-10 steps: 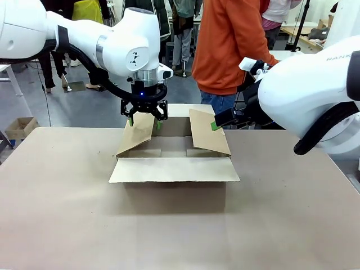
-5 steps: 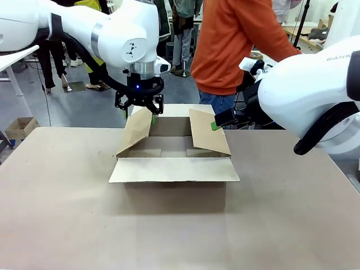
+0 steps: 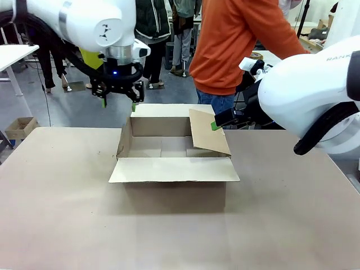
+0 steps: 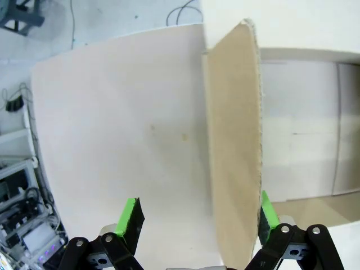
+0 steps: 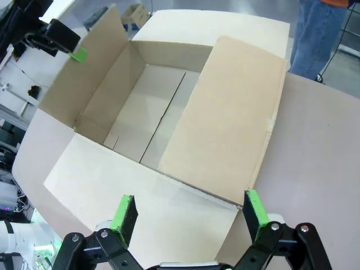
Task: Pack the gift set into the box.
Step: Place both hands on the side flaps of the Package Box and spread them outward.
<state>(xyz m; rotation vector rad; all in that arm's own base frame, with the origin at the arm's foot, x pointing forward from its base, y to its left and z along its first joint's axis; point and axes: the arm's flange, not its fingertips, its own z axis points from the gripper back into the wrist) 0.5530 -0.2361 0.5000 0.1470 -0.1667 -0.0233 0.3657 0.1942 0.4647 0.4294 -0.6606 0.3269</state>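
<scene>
A large brown cardboard box (image 3: 174, 194) sits mid-table with its top open and its floor bare. The near flap (image 3: 174, 170) folds out flat and the left flap (image 3: 125, 138) stands upright. The right flap (image 3: 209, 134) leans inward over the opening.

The left gripper (image 3: 118, 104) is pushing the left flap outward from its inner side, fingers spread and holding nothing. The right gripper (image 5: 190, 212) is also spread and empty, beside the right flap's far corner. Whether it touches the flap is unclear.

The step looks like preparing the box. The right flap probably needs pushing outward before anything can be lowered in.

A person in an orange top (image 3: 236, 45) stands at the far side, hands cut off from sight.
</scene>
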